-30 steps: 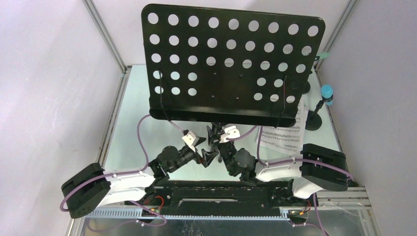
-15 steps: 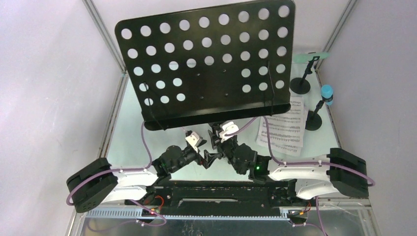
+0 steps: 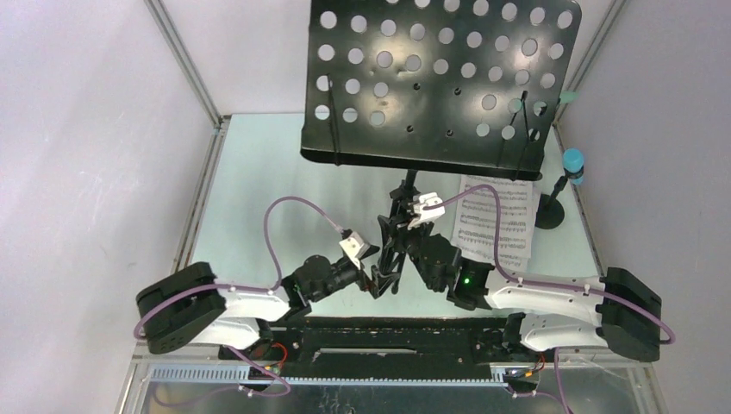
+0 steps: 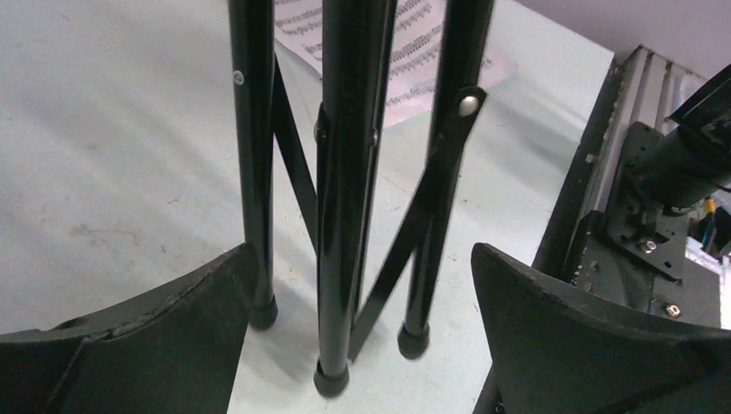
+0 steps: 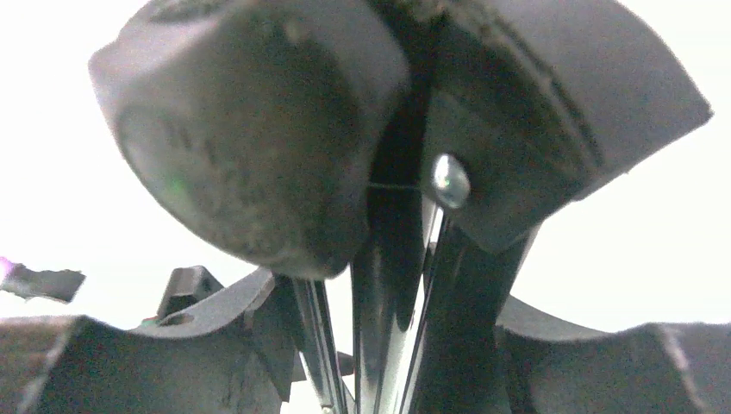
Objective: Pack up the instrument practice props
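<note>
Swinging hard since half a second ago, the perforated desk [image 3: 405, 134] of the black tripod music stand [image 4: 345, 172] has gone from the left of my overhead view to the upper right. It now hides the far mic holder that stood clear back then. The right arm's elbow has also pushed further out to the right.

The stand's three legs are folded close together, with their rubber feet hanging above the pale table [image 3: 259, 190].

My right gripper [image 3: 407, 226] is clamped on the stand's shaft, a finger pressed to each side below the hub. My left gripper [image 4: 362, 259] is spread wide around the leg bundle. One finger sits just beside a leg and the other stands apart; I can't tell whether the near one touches.

White sheet-music pages [image 3: 500, 228] lie flat on the table to the right. I can see printed staves, but nothing is readable.

The blue toy microphone [image 3: 573, 164] sits in its round-based holder [image 3: 550, 216] near the right wall. Only a sliver of the mint-green microphone [image 3: 565, 93] shows past the desk's edge.
</note>
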`<state>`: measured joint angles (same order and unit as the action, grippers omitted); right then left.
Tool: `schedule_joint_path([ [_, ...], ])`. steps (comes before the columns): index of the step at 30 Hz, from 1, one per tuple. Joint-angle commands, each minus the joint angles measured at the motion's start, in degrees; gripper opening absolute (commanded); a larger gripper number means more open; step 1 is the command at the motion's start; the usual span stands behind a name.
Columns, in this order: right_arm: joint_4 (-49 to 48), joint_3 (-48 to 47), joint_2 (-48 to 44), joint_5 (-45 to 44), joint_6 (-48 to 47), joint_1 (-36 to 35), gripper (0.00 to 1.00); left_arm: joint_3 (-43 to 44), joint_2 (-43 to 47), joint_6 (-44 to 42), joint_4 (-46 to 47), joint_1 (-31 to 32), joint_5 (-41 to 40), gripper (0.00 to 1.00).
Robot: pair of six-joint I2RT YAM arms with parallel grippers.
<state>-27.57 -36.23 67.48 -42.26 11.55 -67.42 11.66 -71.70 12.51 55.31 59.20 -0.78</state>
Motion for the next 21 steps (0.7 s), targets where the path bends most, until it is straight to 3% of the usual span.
schedule_joint_path([
  [1, -3.15, -3.24, -4.25, 3.10, 4.44, -0.65, 0.00, 4.52, -6.71, -0.80, 5.92, 0.81, 0.34, 1.00],
  [6, -1.70, -3.24, -5.52, 5.84, 4.40, -0.22, 0.00, 9.73, -17.00, -1.24, 8.59, 0.83, -0.52, 0.97],
  [9, -0.41, -3.24, -6.58, 6.99, 3.84, 0.53, 0.00, 11.33, -20.55, 0.75, 9.74, 0.83, -0.65, 0.78],
  [11, 1.46, -3.51, -7.13, 7.94, 3.65, 1.61, 0.00, 10.74, -20.94, 2.29, 10.63, 0.83, -0.70, 0.60],
  [13, 3.30, -4.14, -7.12, 9.24, 3.92, 3.23, 0.00, 9.15, -19.47, 3.44, 10.83, 0.83, -0.94, 0.46],
  [21, 7.83, -10.68, 0.09, 12.61, 3.23, 9.51, 0.00, -0.41, -4.05, 5.41, 6.35, 1.67, -7.28, 0.22],
])
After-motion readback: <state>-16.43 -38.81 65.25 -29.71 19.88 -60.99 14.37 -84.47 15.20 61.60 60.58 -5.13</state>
